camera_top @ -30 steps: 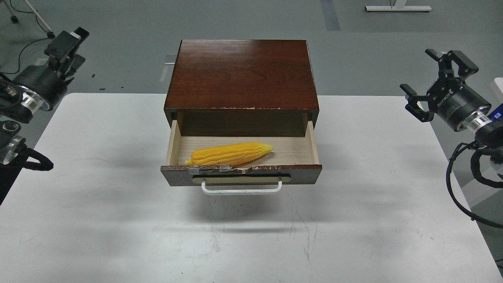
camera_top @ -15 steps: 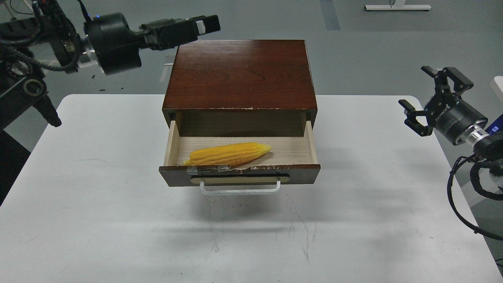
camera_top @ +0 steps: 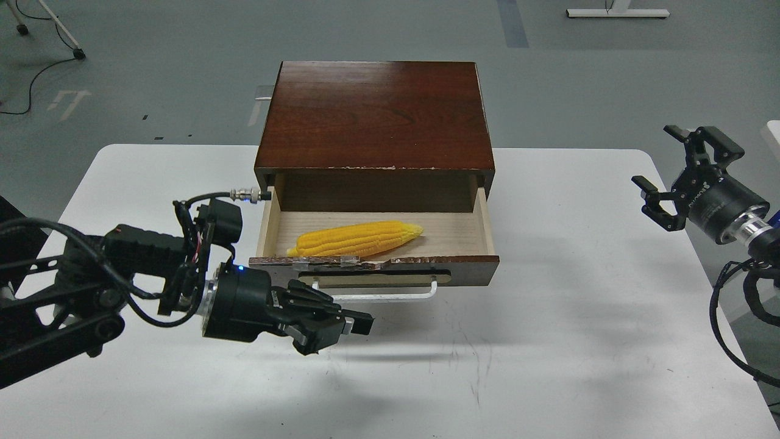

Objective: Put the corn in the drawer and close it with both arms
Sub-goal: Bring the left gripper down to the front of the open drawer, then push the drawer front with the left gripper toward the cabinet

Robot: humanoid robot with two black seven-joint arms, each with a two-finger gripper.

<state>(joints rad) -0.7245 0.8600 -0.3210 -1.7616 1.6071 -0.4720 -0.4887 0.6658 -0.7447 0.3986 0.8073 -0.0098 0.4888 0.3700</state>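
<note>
The corn (camera_top: 356, 238) is a bare, bright-yellow cob with neat rows of kernels, tapering to a point at its right end; it lies lengthwise on the pale wood floor of the open drawer (camera_top: 469, 269), close behind the drawer's front. That front is dark brown, its top edge chipped and patched with clear tape, and carries a white bar handle (camera_top: 390, 296) on a tan oval plate. The glossy reddish-brown wooden cabinet (camera_top: 375, 116) stands on a matte white table (camera_top: 548, 341). The left gripper (camera_top: 356, 323) hovers low just before the handle, fingers drawn together, holding nothing. The right gripper (camera_top: 673, 161), off to the side, is spread wide and empty; its lettering is unreadable.
</note>
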